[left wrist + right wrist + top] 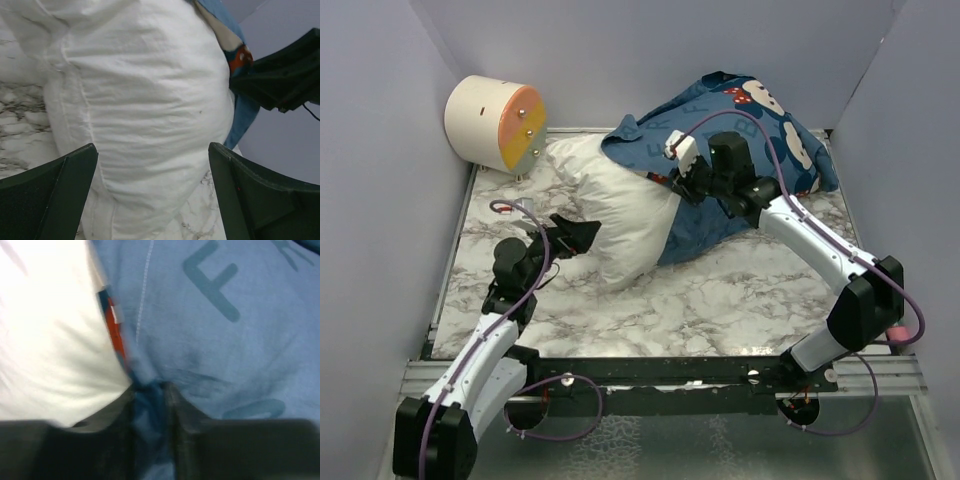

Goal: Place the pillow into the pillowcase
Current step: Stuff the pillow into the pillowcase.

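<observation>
The plump white pillow lies on the marble table, its far end tucked into the blue printed pillowcase. My left gripper stands open at the pillow's near-left end. In the left wrist view the pillow bulges between the spread fingers without being pinched. My right gripper sits at the pillowcase's open edge. In the right wrist view it is shut on a bunched fold of the pillowcase, with the pillow just to the left.
A cream cylinder with an orange face lies in the back left corner. Lilac walls close in the table on three sides. The right arm's dark wrist shows at the right of the left wrist view.
</observation>
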Robot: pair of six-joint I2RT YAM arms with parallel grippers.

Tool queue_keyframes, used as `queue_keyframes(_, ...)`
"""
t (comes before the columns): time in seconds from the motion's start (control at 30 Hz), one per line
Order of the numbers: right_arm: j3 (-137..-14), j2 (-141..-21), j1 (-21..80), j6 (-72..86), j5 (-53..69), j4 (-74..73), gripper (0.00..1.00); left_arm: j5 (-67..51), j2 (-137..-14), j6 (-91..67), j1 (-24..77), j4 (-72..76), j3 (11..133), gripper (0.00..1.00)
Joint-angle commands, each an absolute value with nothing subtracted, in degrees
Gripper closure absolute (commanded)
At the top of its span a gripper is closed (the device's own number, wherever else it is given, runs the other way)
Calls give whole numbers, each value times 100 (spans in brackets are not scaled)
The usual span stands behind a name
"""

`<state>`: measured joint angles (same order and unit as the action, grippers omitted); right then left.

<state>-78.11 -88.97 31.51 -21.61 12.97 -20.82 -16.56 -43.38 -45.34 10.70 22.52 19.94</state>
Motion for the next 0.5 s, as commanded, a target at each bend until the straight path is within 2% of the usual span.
queue_keyframes(0.0, -8243, -8981, 3103, -2200, 992, -2477, 85, -1627, -4945, -4677, 1708, 3192, 2312, 4)
queue_keyframes(0.07, -8395, -8964, 3103, -2133, 1506, -2668, 94, -1476, -5348, -4565, 2008, 3396, 2486, 4)
queue_keyframes(0.13, -8551, -8957, 3108, -1990, 2223, -2867, 99, -1406, -5849, -4411, 2199, 3538, 2718, 3)
queue_keyframes(0.27, -9124, -9191, 3103, -1608, 3732, -3173, 99, -1288, -6957, -4124, 2354, 3474, 3299, 3)
queue_keyframes(0.33, -9576, -9455, 3110, -1320, 4416, -3260, 99, -1302, -7503, -4122, 2360, 3772, 3497, 8)
queue_keyframes(0.37, -9881, -9633, 3130, -1149, 4760, -3268, 99, -1346, -7785, -4163, 2368, 3982, 3609, 14)
queue_keyframes(0.4, -10194, -9858, 3181, -969, 5073, -3257, 99, -1433, -8066, -4234, 2377, 4267, 3725, 25)
queue_keyframes(0.43, -10598, -10108, 3271, -792, 5341, -3265, 99, -1548, -8378, -4327, 2388, 4569, 3923, 47)
queue_keyframes(0.47, -11041, -10372, 3412, -644, 5578, -3290, 99, -1662, -8661, -4431, 2395, 4870, 4092, 72)
